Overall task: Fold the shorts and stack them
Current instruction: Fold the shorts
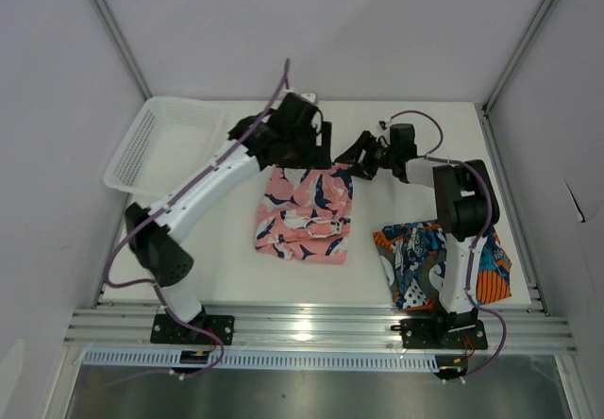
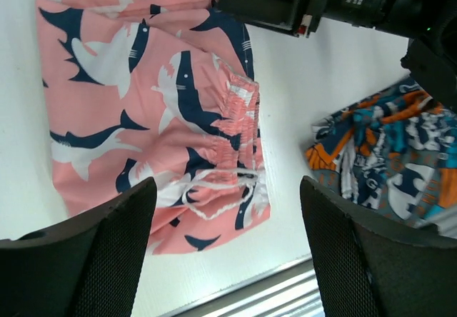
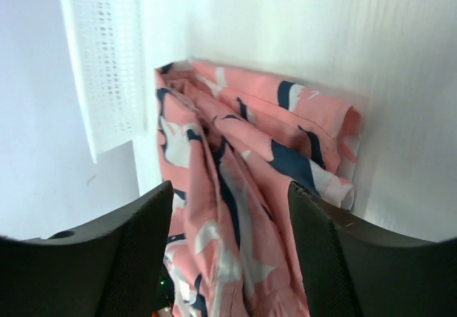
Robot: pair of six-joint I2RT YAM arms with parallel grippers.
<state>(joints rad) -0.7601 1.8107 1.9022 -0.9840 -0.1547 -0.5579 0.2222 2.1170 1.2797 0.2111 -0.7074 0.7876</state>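
Left tool, right tool open, two shorts

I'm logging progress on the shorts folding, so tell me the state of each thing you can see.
Pink shorts: folded, lying flat mid-table, not held.
Patterned shorts: rumpled, near the right edge, apart from the pink pair.
Basket: upright, far left corner.
Left tool: open, above the pink shorts.
Right tool: open, at the pink shorts' far edge.
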